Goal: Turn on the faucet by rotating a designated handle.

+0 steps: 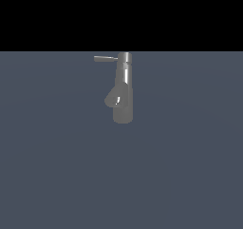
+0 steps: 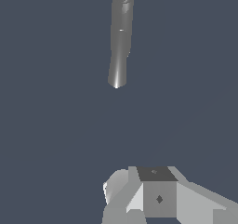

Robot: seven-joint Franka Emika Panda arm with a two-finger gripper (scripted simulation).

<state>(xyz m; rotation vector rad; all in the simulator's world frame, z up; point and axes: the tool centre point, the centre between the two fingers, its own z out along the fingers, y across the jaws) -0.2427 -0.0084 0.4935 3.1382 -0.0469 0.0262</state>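
Faucet (image 1: 123, 88) upright on bare grey floor (image 1: 190, 176), handle (image 1: 105, 59) jutting toward exterior view's left; gripper (image 2: 155, 195) well apart, opening cannot be told, nothing held.

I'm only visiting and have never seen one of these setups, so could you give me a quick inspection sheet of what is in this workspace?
Surface: plain grey-blue floor, bare where visible.
Job's things: upright grey faucet; thin handle points toward the exterior view's left from the top; stubby spout lower down.
Clutter: nothing seen.
Gripper: gripper only partly shown in the wrist view, apart from the faucet; open or shut cannot be told.
Cables: nothing seen.
Surroundings: black background above the floor.
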